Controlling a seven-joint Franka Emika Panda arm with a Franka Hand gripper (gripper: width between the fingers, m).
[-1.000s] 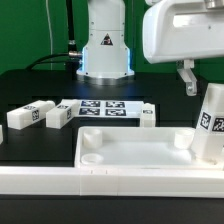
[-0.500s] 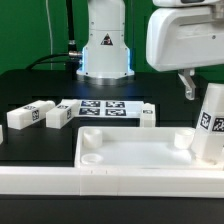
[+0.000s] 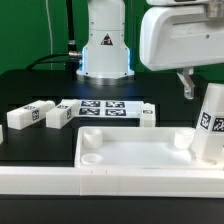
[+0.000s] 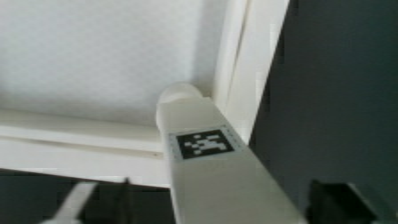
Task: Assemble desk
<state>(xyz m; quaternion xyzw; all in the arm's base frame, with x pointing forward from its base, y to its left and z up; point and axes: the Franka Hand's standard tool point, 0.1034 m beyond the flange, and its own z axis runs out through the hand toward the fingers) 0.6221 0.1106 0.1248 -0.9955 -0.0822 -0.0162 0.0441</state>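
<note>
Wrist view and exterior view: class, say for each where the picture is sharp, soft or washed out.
Exterior view: tags on the marker board read clearly; the arm's white housing is nearly washed out. Wrist view: soft overall, the leg looms close, its tag grainy yet legible.

Only one finger (image 3: 186,83) of the jaws showed in the exterior view; the rest ran off the top and right edges, so their set could not be told. The upright leg (image 3: 211,124) was cut by the right edge, and whether its lower end sat in the tabletop (image 3: 140,133) was unclear. Tags on the loose legs (image 3: 40,110) were too small to read. In the wrist view the leg (image 4: 214,170) was blurred and left the frame.
</note>
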